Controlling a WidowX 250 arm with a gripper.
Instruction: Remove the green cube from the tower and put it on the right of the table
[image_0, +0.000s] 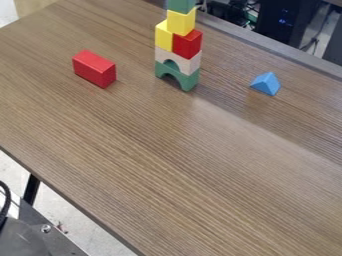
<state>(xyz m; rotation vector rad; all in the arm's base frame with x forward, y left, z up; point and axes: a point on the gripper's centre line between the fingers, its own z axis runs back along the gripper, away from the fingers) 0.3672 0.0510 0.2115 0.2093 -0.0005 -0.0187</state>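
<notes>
A tower of blocks stands upright near the table's far edge, a little right of the view's centre line. At its top, cut by the view's upper edge, sits the green cube (181, 5). It rests on a yellow cube (181, 22). Below that, a yellow block (163, 36) and a red cube (188, 44) stand side by side. They rest on a white arch (178, 60), which stands on a green arch (177, 75) on the wooden table (174, 165).
A red block (94, 69) lies on the table left of the tower. A blue triangular block (266, 83) sits to the tower's right. The table's far edge runs behind the tower, and its near edge slants across the lower left.
</notes>
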